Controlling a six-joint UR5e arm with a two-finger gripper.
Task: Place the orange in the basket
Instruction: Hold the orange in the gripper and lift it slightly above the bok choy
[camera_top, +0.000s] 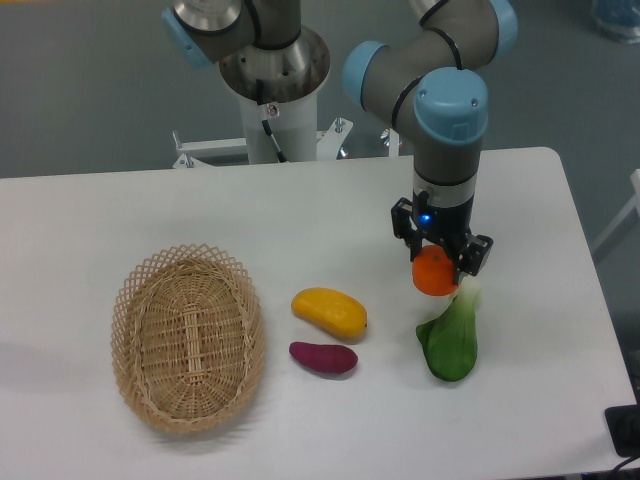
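The small round orange (433, 275) sits right under my gripper (437, 268), at the right of the table. The fingers come down around its top and sides and look closed on it. Whether the orange rests on the table or hangs above it, I cannot tell. The light tan woven basket (135, 300) lies far to the left, near the front of the table, with nothing in it.
A yellow-orange mango (329, 311) and a purple sweet potato (323, 357) lie between the basket and the gripper. A green leafy vegetable (450, 338) lies just below the orange, its white stem close to it. The robot base (272, 85) stands behind the table.
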